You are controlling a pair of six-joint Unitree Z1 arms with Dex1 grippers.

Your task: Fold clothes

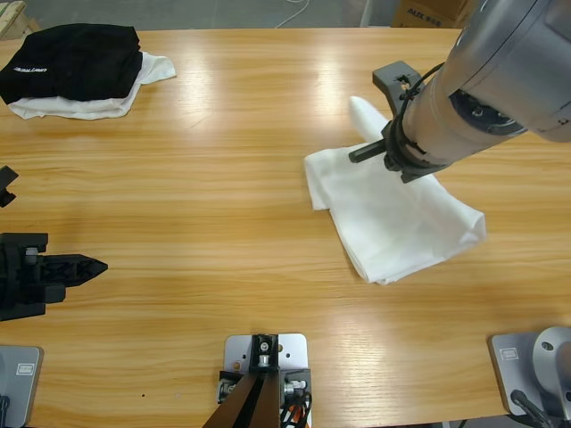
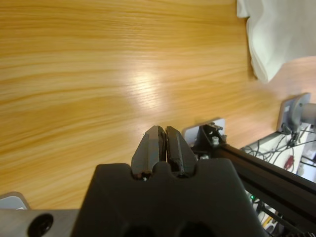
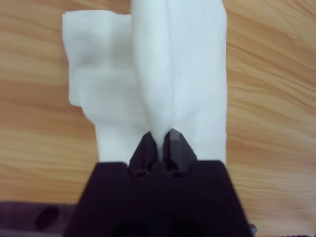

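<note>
A black garment (image 1: pixel 76 61) lies on a white one (image 1: pixel 134 87) at the desk's (image 1: pixel 205 178) far left corner, seemingly put aside. The left hand (image 1: pixel 89 266) waits at the left edge, jaws together and empty. Right of centre lies the partly folded shirt (image 1: pixel 393 223); the right hand (image 3: pixel 161 140) pinches a ridge of it, probably to draw over the next fold.

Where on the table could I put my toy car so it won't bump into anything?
The wide bare wood in the middle, between the black garment and its white one at the far left corner and the white T-shirt, is free. It's crowded where the right gripper pinches the T-shirt. The left gripper sits shut at the left edge.
</note>
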